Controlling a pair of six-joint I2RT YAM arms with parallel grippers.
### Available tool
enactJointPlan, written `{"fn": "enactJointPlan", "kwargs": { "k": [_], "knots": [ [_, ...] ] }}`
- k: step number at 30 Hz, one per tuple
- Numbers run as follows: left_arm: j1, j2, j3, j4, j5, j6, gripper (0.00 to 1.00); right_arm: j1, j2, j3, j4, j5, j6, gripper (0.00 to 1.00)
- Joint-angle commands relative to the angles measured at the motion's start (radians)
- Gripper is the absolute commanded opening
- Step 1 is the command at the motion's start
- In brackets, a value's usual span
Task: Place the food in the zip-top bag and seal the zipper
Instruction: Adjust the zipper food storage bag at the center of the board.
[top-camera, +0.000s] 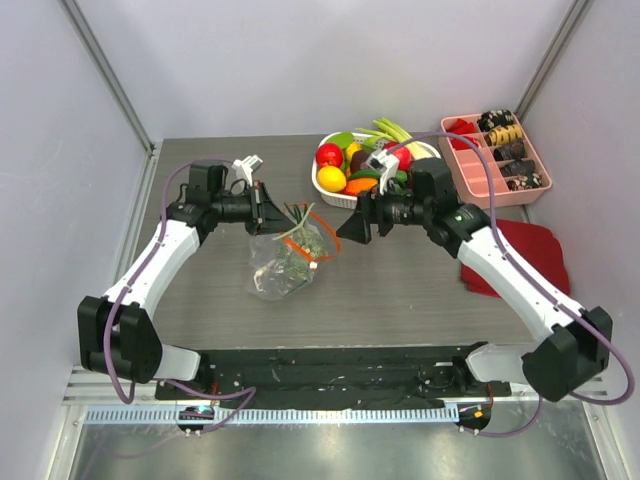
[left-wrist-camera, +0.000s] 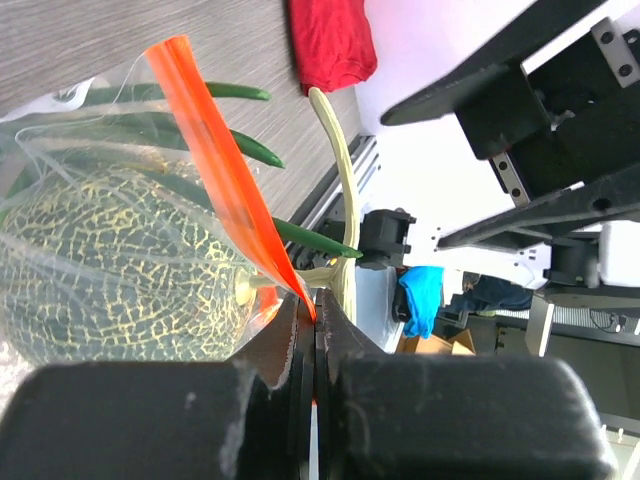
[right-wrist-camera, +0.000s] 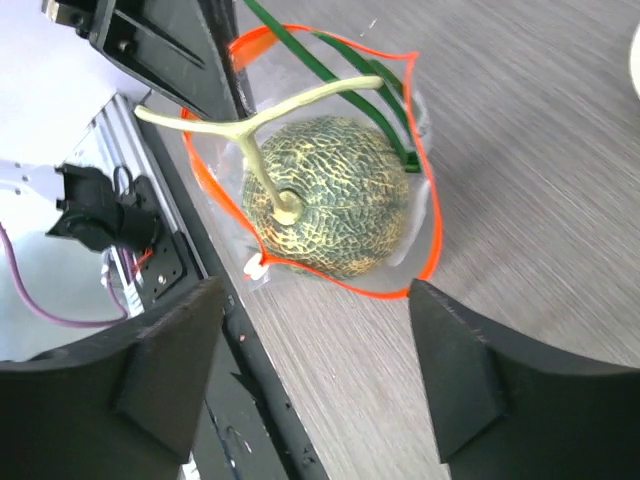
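Zip-top bag (top-camera: 288, 262) on the top view: it sits on the desk (top-camera: 400, 300), mouth lifted at the left end effector (top-camera: 262, 210), and the right end effector (top-camera: 352, 225) is just beside that mouth. Left wrist: jaws pressed together, pinching the orange zipper (left-wrist-camera: 215, 180), with the netted melon (left-wrist-camera: 110, 270) inside the bag right ahead. Right wrist: fingers spread wide, touching nothing, and the bagged melon lies straight ahead between them.
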Motion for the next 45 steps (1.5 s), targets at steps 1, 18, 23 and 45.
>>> {"fn": "enactJointPlan", "kwargs": {
  "k": [1,18,23,45],
  "knots": [
    [0.005,-0.02,0.009,0.069,0.048,-0.022,0.0,-0.021,-0.008,-0.104,0.043,0.061,0.079,0.74],
    [0.004,-0.065,0.009,0.016,0.038,0.006,0.0,-0.023,0.209,-0.132,0.288,-0.001,0.254,0.62],
    [0.005,-0.078,0.008,0.005,0.037,0.018,0.0,-0.023,0.234,-0.153,0.337,-0.022,0.323,0.58],
    [-0.177,-0.115,0.417,-0.82,-0.577,0.553,0.0,0.084,0.017,-0.037,0.178,-0.103,0.492,0.01]
  ]
}}
